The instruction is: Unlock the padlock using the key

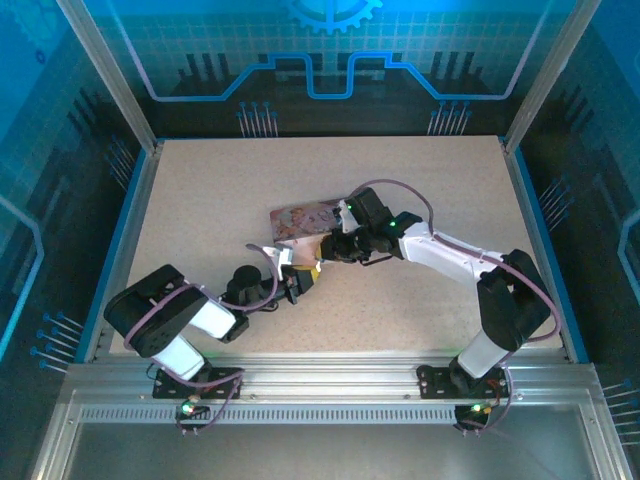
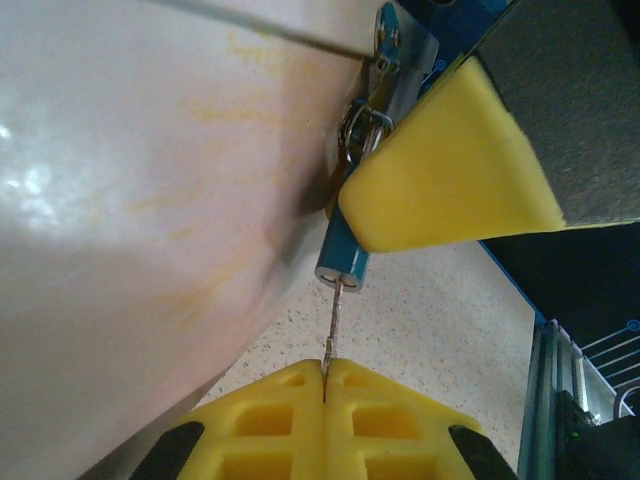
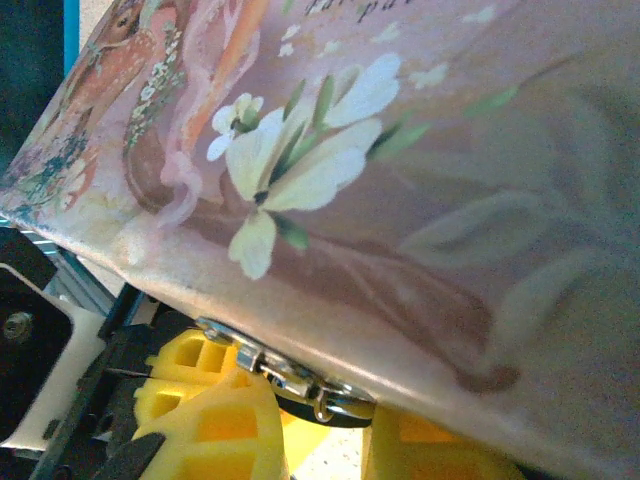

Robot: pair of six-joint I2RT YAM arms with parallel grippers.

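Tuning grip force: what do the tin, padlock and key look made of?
The tin is likely thin sheet metal with a glossy printed floral coat, judging by its soft highlights. The padlock looks metal by its sheen, with a blue body, perhaps anodised or painted. The key is bare silvery metal, a thin dull-bright shaft.

Our left arm (image 1: 190, 325) and right arm (image 1: 450, 255) are black with white shells, greyish-purple cables (image 1: 405, 186) looping along, plus chunky yellow waffle-pocketed fingers (image 2: 270, 415).

No legible lettering, just cropped script on the tin (image 3: 420, 200)
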